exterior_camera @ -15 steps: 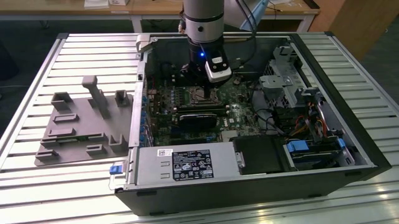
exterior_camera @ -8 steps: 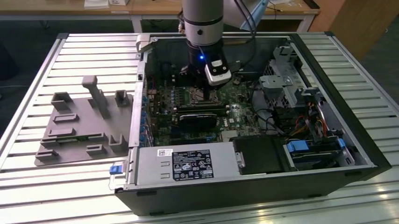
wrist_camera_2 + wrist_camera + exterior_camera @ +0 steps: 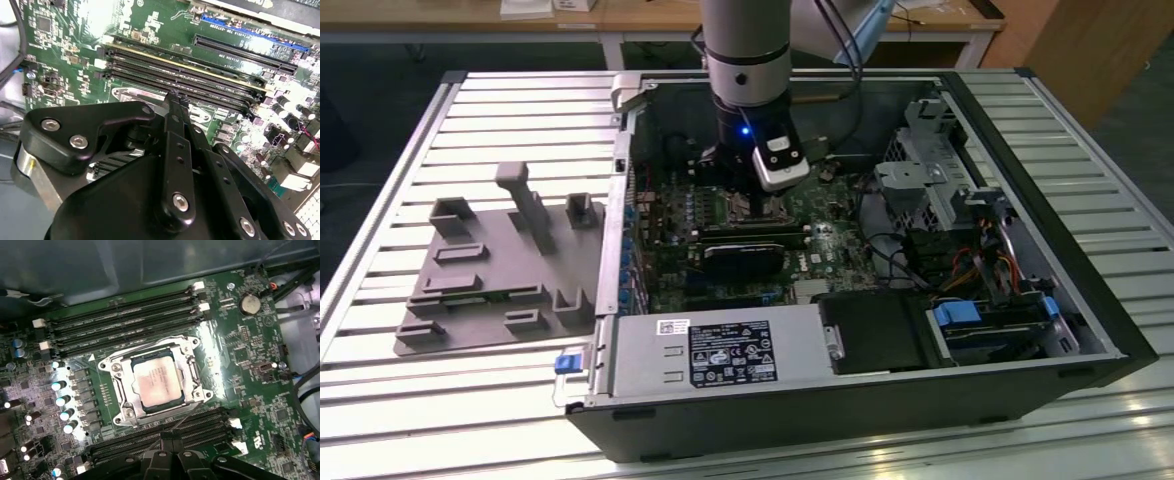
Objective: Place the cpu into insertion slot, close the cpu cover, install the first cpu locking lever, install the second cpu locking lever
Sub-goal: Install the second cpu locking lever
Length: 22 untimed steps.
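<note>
My arm hangs inside the open computer case (image 3: 1067,300), its gripper (image 3: 744,200) poised just above the green circuit board (image 3: 250,385). The two fingers (image 3: 175,150) are pressed together, holding nothing. The cpu (image 3: 156,382) already sits in the insertion slot (image 3: 131,409), silver top showing. The cpu cover (image 3: 192,372) lies flat around it, framing the chip. Long black memory slots (image 3: 120,320) run along both sides of the slot. A grey parts tray (image 3: 480,290) lies outside the case.
</note>
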Motion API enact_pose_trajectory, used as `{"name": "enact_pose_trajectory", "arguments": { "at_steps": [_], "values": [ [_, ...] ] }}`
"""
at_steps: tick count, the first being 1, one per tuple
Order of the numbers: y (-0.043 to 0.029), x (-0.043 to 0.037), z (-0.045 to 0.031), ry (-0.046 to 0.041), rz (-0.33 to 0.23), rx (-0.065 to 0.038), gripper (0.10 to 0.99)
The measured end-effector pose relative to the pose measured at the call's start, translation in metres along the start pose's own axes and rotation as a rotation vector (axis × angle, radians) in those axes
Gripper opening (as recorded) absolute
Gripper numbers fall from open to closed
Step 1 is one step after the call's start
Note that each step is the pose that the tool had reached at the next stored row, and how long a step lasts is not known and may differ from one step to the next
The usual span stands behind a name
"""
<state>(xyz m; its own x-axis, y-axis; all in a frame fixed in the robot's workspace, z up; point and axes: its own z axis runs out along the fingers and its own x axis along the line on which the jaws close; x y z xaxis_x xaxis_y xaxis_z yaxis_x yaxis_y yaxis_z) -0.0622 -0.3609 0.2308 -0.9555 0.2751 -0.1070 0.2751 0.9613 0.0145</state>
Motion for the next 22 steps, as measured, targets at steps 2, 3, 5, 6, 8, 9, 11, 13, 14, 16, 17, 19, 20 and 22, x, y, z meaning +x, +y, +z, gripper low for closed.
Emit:
{"name": "enact_pose_trajectory", "arguments": {
  "at_steps": [2,3,5,6,8,9,11,13,14,16,17,19,20,22],
  "values": [
    [-0.001,0.002,0.0013,0.0022,-0.009,-0.008,0.102],
    [-0.0015,0.003,0.0018,0.0031,-0.013,-0.012,0.102],
    [-0.0025,0.0049,0.0026,0.0054,-0.019,-0.02,0.102],
    [-0.003,0.0058,0.0029,0.0065,-0.022,-0.024,0.102],
    [-0.0042,0.0074,0.0035,0.0087,-0.027,-0.033,0.102],
    [-0.0051,0.0079,0.0038,0.01,-0.029,-0.037,0.102],
    [-0.0058,0.0085,0.004,0.0115,-0.035,-0.043,0.102],
    [-0.0058,0.0086,0.004,0.0116,-0.037,-0.043,0.102],
    [-0.0058,0.0086,0.004,0.0116,-0.037,-0.043,0.102],
    [-0.0068,0.0084,0.0039,0.0137,-0.036,-0.05,0.102],
    [-0.008,0.0082,0.0041,0.0169,-0.035,-0.062,0.102],
    [-0.011,0.008,0.0044,0.0233,-0.032,-0.087,0.102],
    [-0.0126,0.008,0.0046,0.0261,-0.031,-0.098,0.102],
    [-0.016,0.0078,0.0049,0.0304,-0.029,-0.114,0.102]
  ]
}}
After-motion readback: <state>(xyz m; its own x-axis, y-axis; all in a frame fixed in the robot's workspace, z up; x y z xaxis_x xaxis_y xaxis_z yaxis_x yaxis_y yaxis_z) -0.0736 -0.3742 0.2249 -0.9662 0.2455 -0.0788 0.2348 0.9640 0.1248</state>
